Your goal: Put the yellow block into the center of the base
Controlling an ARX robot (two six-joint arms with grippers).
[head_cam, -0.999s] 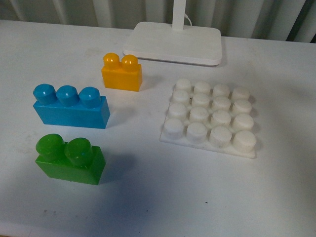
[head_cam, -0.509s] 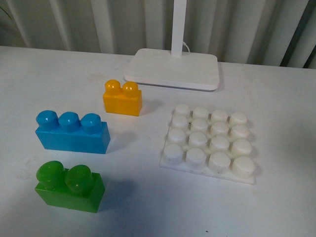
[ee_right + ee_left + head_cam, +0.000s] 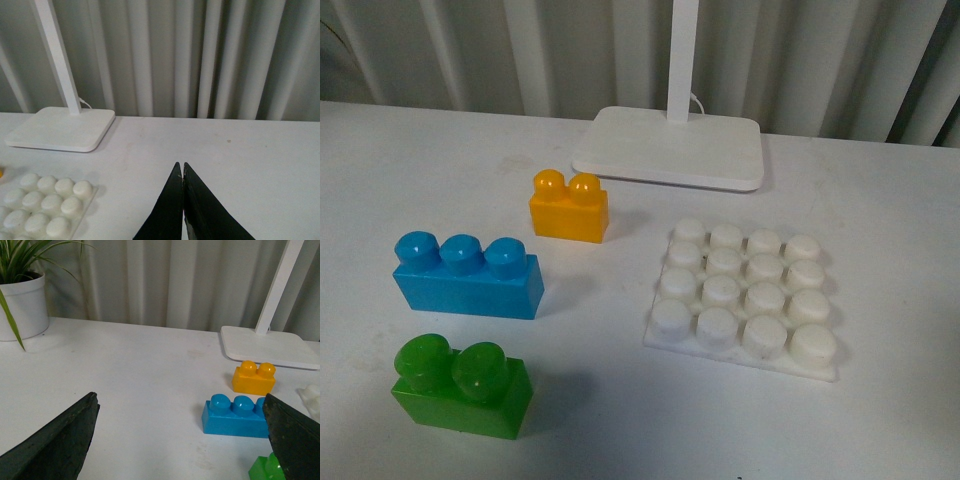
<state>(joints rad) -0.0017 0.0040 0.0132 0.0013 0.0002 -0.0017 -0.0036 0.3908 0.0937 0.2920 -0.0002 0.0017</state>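
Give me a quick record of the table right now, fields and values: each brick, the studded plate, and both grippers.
yellow block: upright on the table, left of the base, near the lamp foot, untouched
base: flat, all studs bare
blue brick: in front of the yellow block
green brick: nearest the robot
left gripper: open, empty
right gripper: shut, empty
task: block not yet on base

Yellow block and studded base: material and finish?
Yellow block: looks like moulded plastic, glossy; its rounded studs catch bright highlights and seem slightly translucent. Base: probably plastic too, white, more matte; its studs show only soft shading.
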